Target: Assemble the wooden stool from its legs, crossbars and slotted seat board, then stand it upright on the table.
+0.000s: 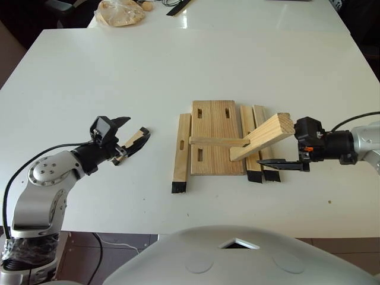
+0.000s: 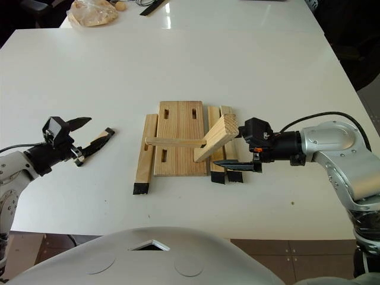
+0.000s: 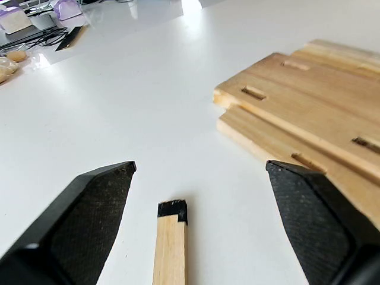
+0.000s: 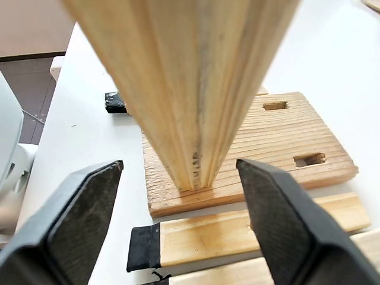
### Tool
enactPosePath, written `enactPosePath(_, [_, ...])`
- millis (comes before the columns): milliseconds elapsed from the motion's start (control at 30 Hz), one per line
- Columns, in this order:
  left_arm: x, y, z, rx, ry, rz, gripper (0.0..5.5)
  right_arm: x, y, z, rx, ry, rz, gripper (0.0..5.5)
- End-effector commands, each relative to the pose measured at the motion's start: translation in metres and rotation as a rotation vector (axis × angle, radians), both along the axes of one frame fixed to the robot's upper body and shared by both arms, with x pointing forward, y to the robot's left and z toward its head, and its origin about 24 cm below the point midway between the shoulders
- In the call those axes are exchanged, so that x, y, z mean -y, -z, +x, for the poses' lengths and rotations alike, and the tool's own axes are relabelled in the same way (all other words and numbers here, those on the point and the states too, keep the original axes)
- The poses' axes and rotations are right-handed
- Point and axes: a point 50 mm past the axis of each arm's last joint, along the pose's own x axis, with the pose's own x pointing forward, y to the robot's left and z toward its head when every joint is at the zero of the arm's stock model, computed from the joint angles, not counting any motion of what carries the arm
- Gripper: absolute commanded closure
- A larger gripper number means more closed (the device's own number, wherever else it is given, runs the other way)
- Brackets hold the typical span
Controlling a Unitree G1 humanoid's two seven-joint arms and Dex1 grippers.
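Seat board [image 1: 217, 136], slots up for legs; left gripper [image 3: 200, 166] at 9 o'clock, spread astride loose stick [image 3: 170, 249]; right gripper [image 4: 178, 165] at 3 o'clock, spread around propped leg [image 1: 264, 138].

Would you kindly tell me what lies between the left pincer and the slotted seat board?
In the left eye view, bare table and one flat-lying leg with a black tip separate the left pincer from the seat board.
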Motion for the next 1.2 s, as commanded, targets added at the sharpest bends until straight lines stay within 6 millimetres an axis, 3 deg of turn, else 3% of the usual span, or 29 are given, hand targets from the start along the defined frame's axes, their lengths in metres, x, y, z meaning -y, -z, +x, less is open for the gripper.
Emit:
enactPosePath(33, [-0.009, -0.003, -0.001, -0.009, 0.026, 0.079, 1.43, 0.012, -0.002, -0.004, 0.008, 0.061, -0.018, 1.98])
enactPosePath(200, [-0.014, -0.001, -0.001, -0.027, 0.023, 0.109, 1.43, 0.041, 0.012, -0.005, -0.005, 0.176, -0.113, 1.98])
enactPosePath(300, [-0.021, 0.003, -0.004, -0.044, 0.007, 0.156, 1.43, 0.047, 0.020, -0.005, -0.011, 0.208, -0.134, 1.98])
enactPosePath(567, [-0.054, 0.018, -0.014, -0.124, 0.017, 0.336, 1.43, 0.042, 0.040, -0.006, -0.026, 0.296, -0.096, 1.98])
enactPosePath(733, [-0.058, 0.027, -0.012, -0.160, 0.029, 0.325, 1.43, 0.031, 0.050, 0.004, 0.003, 0.352, -0.064, 1.98])
enactPosePath(967, [-0.057, 0.042, -0.014, -0.229, 0.042, 0.274, 1.43, 0.033, 0.053, 0.011, 0.030, 0.383, -0.069, 1.98])
enactPosePath(1200, [-0.071, 0.056, -0.017, -0.263, -0.007, 0.326, 2.55, 0.033, 0.051, 0.016, 0.054, 0.399, -0.071, 1.94])
